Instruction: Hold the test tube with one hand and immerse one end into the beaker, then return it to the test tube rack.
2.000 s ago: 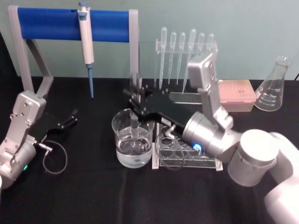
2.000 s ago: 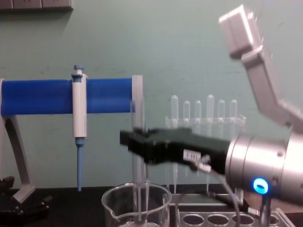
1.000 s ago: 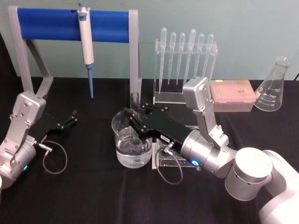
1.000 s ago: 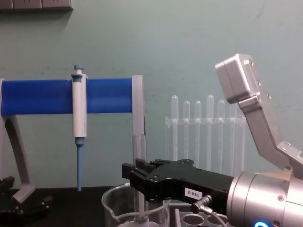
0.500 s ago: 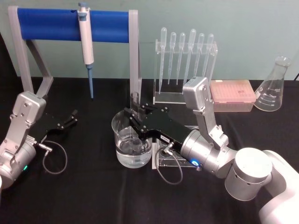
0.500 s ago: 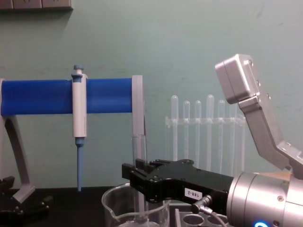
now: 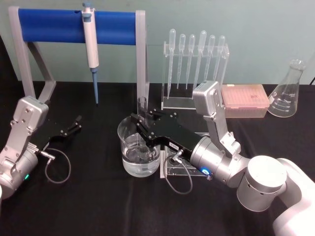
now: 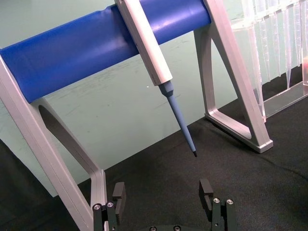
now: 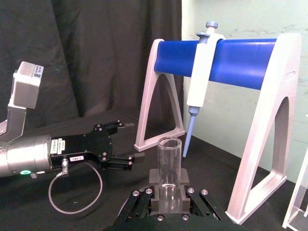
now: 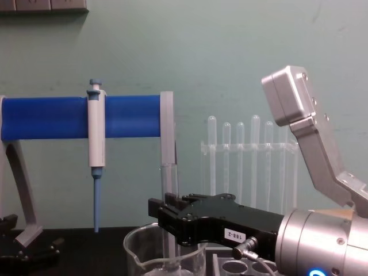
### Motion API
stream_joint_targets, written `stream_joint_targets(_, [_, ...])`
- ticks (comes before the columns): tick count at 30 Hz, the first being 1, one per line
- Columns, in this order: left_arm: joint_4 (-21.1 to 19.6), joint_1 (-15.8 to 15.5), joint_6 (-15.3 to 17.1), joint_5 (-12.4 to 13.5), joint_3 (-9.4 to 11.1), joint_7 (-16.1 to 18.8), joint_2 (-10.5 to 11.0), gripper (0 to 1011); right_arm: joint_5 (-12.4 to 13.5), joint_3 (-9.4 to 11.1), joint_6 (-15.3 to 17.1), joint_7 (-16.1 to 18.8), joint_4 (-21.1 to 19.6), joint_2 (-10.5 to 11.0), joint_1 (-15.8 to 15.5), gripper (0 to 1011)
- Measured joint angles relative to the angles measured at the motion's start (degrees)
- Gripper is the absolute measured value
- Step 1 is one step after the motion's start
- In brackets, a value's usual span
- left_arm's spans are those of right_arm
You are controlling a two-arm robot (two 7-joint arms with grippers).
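Spreading under everything, the bench (image 7: 98, 206) wears a matte black cloth, and at its back a grey-legged stand (image 7: 54, 25) carries a thick blue bar with a white-and-blue pipettor (image 7: 90, 39) clipped on. The right gripper (image 7: 140, 125), black and blocky on a silver cylindrical wrist, reaches over the wide clear glass beaker (image 7: 123, 135), pinching the slim test tube (image 9: 169, 163) upright; its open top rises above the pads, its lower end sits inside the beaker, which holds clear liquid. The gripper's body hides much of the clear ringed rack (image 10: 227, 265) just beside the beaker. Behind stand bulb-topped pipettes (image 7: 197, 54) and a conical flask (image 7: 288, 91). The left gripper (image 7: 74, 125) rests at the left, fingers spread.
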Motion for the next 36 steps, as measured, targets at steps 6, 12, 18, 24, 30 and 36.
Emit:
stream_joint_targets(6, [0.0,0.0,0.0,0.0,0.0,0.0,0.0,1000,0.0,0.0,0.0,0.0,0.0,0.0,0.0,225])
stream_joint_targets(12, [0.0,0.0,0.0,0.0,0.0,0.0,0.0,1000,0.0,0.0,0.0,0.0,0.0,0.0,0.0,225])
stream_joint_targets(18, [0.0,0.0,0.0,0.0,0.0,0.0,0.0,1000,0.0,0.0,0.0,0.0,0.0,0.0,0.0,226])
stream_joint_targets(24, [0.0,0.0,0.0,0.0,0.0,0.0,0.0,1000,0.0,0.0,0.0,0.0,0.0,0.0,0.0,225])
stream_joint_targets(30, [0.0,0.0,0.0,0.0,0.0,0.0,0.0,1000,0.0,0.0,0.0,0.0,0.0,0.0,0.0,226])
stream_joint_targets(36, [0.0,0.0,0.0,0.0,0.0,0.0,0.0,1000,0.0,0.0,0.0,0.0,0.0,0.0,0.0,225])
